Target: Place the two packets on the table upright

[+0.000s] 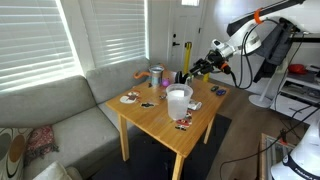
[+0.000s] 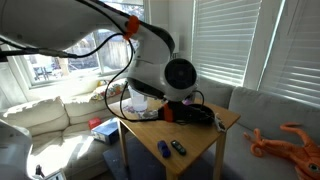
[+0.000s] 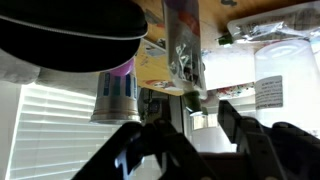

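Gripper [image 3: 182,118] on my arm is standing partly open in the wrist view, its two black fingers [image 3: 238,135] spreading apart with clear air between them and nothing pinched. This view is showing the scene upside down, with the honey-coloured wood of the table [image 3: 262,8] running along the top. Just beyond my fingertips a narrow, crinkled, shiny packet [image 3: 185,48] is standing on end on that wood; whether a finger is touching it, I cannot tell.

To one side of it a metal can [image 3: 115,95] is showing, and to the other the translucent white cup [image 3: 285,70].

In an exterior view my gripper [image 1: 203,68] is hanging over the far corner of the table [image 1: 150,115], near a tall yellow pole [image 1: 187,52]. The upright packet is too small to make out there. That view is showing what the wrist camera is missing: a flat dark-red packet [image 1: 181,123] lying close to the front edge, beside the cup [image 1: 178,100], and a flat purple-and-white piece [image 1: 130,97] near the edge by the grey sofa [image 1: 60,110]. The can [image 1: 157,76] is standing toward the back.

In an exterior view my bulky white arm [image 2: 165,72] is covering part of the table [image 2: 205,140]; bare wood and a small blue item [image 2: 163,148] are lying at the near end.
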Motion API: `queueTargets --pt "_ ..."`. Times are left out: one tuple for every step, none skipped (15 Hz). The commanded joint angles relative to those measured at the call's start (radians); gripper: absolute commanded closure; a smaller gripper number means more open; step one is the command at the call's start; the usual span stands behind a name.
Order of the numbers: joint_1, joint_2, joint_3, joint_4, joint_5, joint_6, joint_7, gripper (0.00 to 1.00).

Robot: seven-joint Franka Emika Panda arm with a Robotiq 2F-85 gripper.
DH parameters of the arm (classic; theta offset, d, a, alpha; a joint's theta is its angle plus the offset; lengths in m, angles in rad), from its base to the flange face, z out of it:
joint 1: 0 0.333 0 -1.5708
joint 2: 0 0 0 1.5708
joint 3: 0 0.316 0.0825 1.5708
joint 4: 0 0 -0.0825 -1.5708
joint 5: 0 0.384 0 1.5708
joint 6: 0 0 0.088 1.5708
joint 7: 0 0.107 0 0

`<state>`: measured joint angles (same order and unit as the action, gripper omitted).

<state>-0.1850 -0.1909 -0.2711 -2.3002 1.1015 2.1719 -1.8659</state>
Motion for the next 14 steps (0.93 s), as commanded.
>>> queueTargets --pt "-0.008 -0.038 0.009 -0.015 0.027 0.015 -0.010 0.14" --pt "-0.010 -0.048 0.014 -0.015 0.020 0.032 0.008 0.08" --pt "-0.011 -0.065 0.023 -0.017 0.006 0.066 0.035 0.00" --pt "-0.011 -0.079 0.029 -0.018 -0.002 0.094 0.057 0.00" --pt "-0.012 -0.102 0.043 -0.025 -0.020 0.145 0.100 0.00" --pt "-0.013 -0.119 0.056 -0.027 -0.044 0.189 0.145 0.00" --pt "-0.015 -0.136 0.073 -0.030 -0.084 0.232 0.210 0.00" --pt "-0.019 -0.154 0.092 -0.036 -0.134 0.276 0.292 0.00" --pt "-0.026 -0.165 0.113 -0.047 -0.193 0.311 0.368 0.00" --pt "-0.024 -0.183 0.129 -0.051 -0.251 0.341 0.440 0.00" --pt "0.024 -0.125 0.058 -0.007 -0.174 0.286 0.322 0.00" --pt "0.030 -0.139 0.068 -0.011 -0.214 0.312 0.379 0.00" --pt "0.034 -0.150 0.075 -0.016 -0.233 0.325 0.408 0.00" --pt "0.035 -0.157 0.079 -0.022 -0.239 0.332 0.420 0.00"
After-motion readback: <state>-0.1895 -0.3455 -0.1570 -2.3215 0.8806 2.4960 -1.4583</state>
